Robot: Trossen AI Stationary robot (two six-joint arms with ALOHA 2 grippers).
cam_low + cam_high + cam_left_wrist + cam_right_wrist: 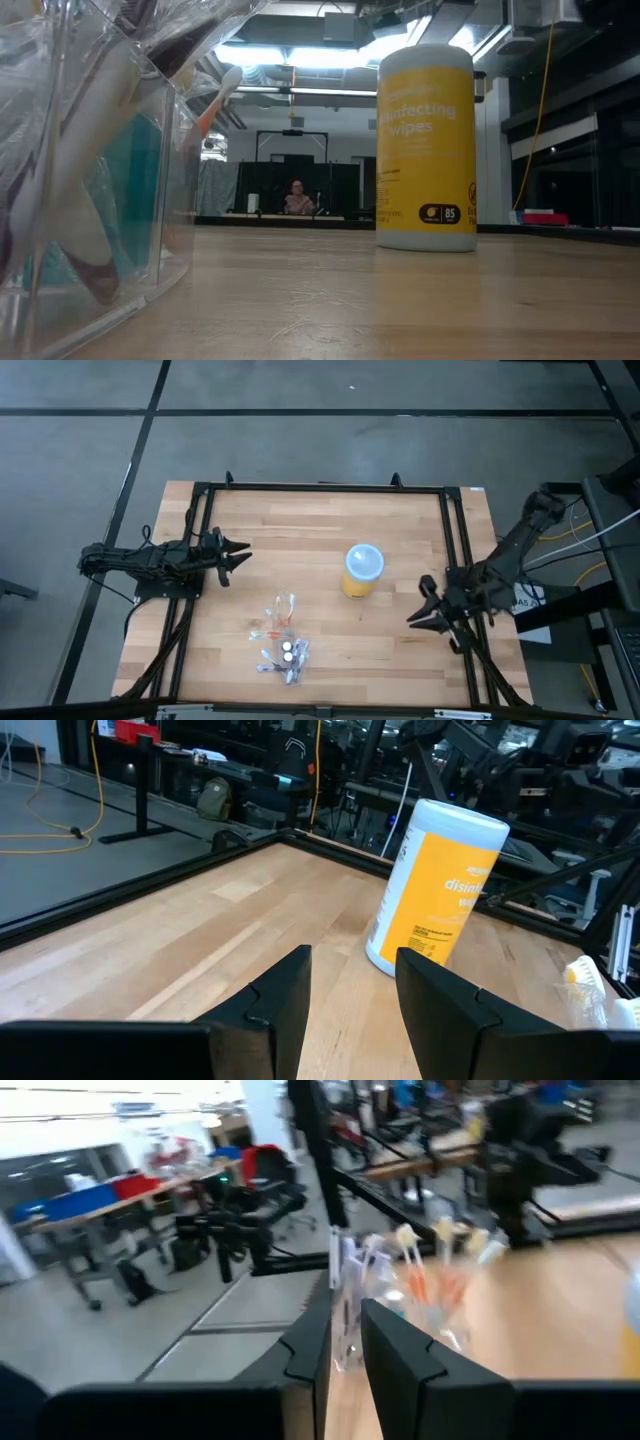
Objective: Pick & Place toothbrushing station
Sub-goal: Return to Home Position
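Both claws are empty with fingers parted, the left claw (238, 553) wide and the right claw (420, 612) more narrowly, and neither touches anything. Toothbrushes (283, 612) stand heads-up in the clear organizer (288, 653) on the worktop (300, 520) between the arms, nearer the left, with the yellow tub of wipes (362, 570) well apart from it — so the placing looks done and only parking the arms seems left. Each arm sits drawn to its own side, claw pointing inward — close to a rest pose, I judge.
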